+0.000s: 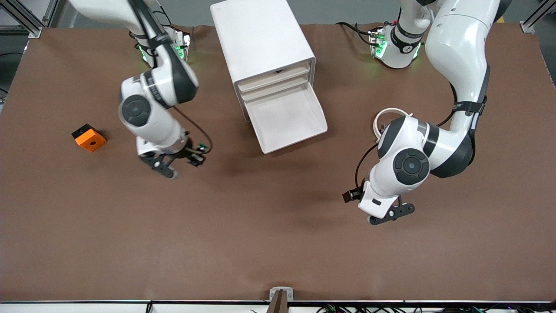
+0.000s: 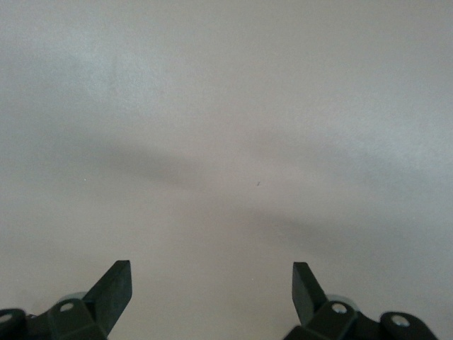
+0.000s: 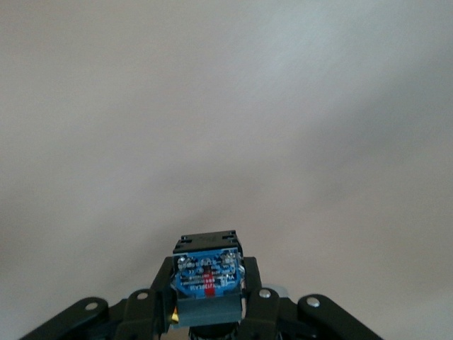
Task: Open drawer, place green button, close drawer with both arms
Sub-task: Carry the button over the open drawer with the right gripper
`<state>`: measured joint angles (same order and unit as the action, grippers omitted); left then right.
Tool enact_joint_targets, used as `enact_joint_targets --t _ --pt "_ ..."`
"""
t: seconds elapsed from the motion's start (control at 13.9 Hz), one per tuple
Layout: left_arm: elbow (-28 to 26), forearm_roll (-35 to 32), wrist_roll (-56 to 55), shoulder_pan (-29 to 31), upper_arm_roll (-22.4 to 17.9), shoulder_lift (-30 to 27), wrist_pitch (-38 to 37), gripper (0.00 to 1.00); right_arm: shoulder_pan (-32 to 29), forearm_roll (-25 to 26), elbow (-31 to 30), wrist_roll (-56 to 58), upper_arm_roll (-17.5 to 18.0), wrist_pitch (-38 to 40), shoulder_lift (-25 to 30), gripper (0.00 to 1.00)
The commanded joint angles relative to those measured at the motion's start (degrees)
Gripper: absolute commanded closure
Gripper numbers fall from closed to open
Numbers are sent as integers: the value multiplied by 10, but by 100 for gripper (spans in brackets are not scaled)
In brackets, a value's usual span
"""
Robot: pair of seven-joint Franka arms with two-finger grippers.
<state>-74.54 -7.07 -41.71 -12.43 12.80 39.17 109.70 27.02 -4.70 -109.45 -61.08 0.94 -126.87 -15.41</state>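
Counter [image 1: 278,243] lies bare between both arms. The drawer [image 1: 289,119] stands pulled out; its raised front rim could catch the button [image 3: 207,268], pinched in the right end effector [image 1: 180,163] over the counter. The left end effector [image 1: 391,215], spread and empty, waits over the counter.

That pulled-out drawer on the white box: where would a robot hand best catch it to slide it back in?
By my reading, the cream front lip of the open drawer, its edge nearest the front camera. It juts from the cabinet toward open table, so a hand can come from there. The left hand is open and over bare table; the right hand holds the button.
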Motion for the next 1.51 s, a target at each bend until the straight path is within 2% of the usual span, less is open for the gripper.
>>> enact_joint_targets --t 0.0,0.29,0.43,0.65,1.01,1.44 --pt "-16 -10 8 0 -1 -7 13 0 55 -10 43 -102 -7 13 -7 100" --pt "-24 -9 10 7 5 -8 17 0 163 0 78 -267 -10 13 -21 100" --pt "-25 -8 11 8 6 -8 17 0 197 37 73 -340 -9 15 -22 100" --pt "-25 -7 11 8 7 -8 17 0 235 51 74 -412 -9 31 -30 100" --pt "-28 -7 11 11 8 -8 17 0 269 59 102 -440 -9 30 -63 100" --pt "-28 -7 11 12 8 -8 17 0 298 87 193 -442 -10 27 -167 100"
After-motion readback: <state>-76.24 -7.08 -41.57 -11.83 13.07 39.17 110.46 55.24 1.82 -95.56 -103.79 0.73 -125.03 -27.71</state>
